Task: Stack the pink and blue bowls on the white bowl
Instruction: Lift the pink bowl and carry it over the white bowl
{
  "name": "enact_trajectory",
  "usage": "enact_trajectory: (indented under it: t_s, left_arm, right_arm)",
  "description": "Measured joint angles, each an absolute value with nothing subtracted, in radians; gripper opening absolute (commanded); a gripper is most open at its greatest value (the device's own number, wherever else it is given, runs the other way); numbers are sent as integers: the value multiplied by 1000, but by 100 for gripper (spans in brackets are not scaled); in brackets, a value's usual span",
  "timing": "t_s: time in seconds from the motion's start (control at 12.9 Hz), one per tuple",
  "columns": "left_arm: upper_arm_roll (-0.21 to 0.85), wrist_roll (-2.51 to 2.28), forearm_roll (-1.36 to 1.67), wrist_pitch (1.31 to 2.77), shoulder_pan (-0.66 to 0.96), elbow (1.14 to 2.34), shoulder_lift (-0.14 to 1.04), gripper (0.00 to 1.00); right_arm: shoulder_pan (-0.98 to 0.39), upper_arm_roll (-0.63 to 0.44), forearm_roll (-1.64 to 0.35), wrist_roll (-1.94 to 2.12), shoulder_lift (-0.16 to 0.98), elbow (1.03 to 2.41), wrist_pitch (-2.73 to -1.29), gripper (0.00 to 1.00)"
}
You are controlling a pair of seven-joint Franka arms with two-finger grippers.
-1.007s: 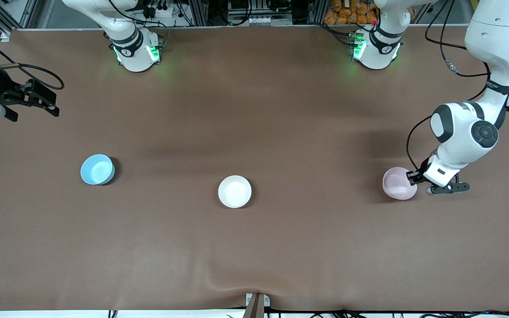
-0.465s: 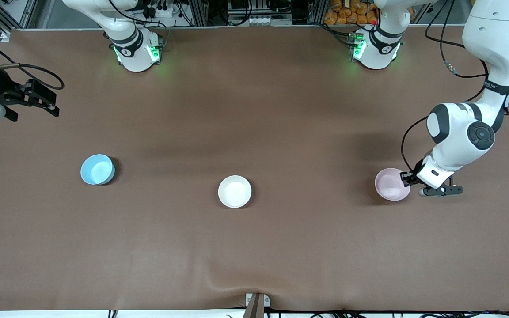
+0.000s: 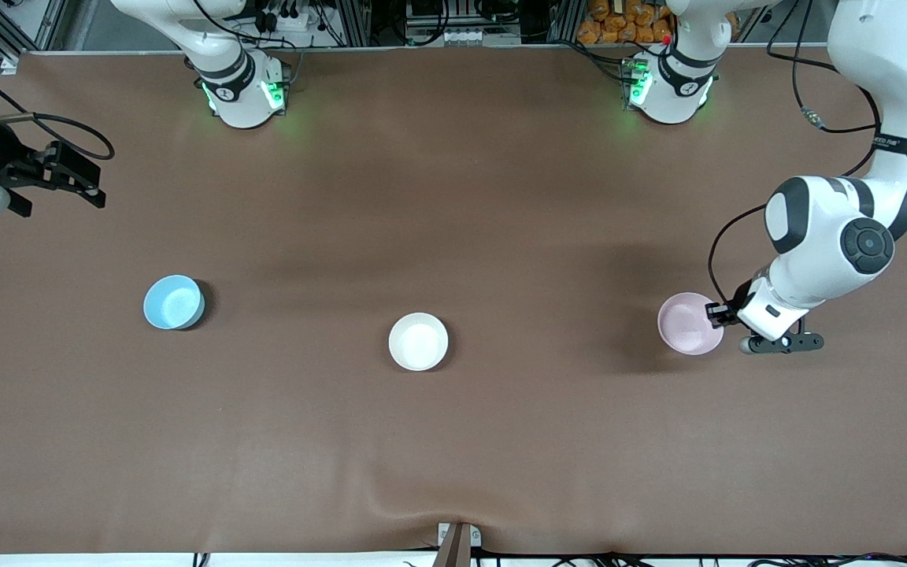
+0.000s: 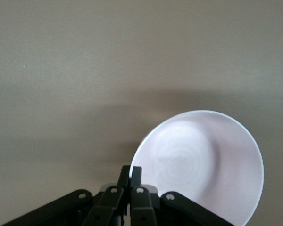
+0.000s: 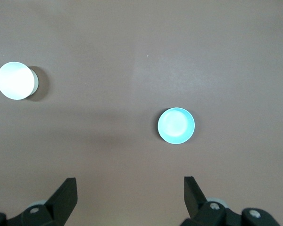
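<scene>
The left gripper (image 3: 715, 313) is pinched tight on the rim of the pink bowl (image 3: 688, 324) — fingers (image 4: 130, 175) pressed together over the thin wall at the bowl's three-o'clock edge in the front view. The bowl looks lifted off the table (image 3: 453, 441), toward the left arm's end. It should be light, stiff plastic, smooth and a little slippery, so a rim pinch suits it, though it may tilt. At nine o'clock from it sits the white bowl (image 3: 418, 341); farther the same way, the blue bowl (image 3: 173, 302). The right gripper (image 3: 68, 175) waits with fingers spread wide, over the table's right-arm end.
</scene>
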State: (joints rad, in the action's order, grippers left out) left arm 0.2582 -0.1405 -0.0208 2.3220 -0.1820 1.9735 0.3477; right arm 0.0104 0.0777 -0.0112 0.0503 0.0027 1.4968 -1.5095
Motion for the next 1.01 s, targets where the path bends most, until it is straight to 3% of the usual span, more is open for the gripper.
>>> enact_trajectory:
  t_s: [0.39,1.01]
  left_arm:
    - [299,-235,-21,2147,-168,1849,345,0]
    - [303,-242,-21,2006,-159,1732,345,0]
  right_arm:
    - [11,77,-11,50,3,1497,-1509,100]
    - [14,76,-11,50,3,1497,-1509,100]
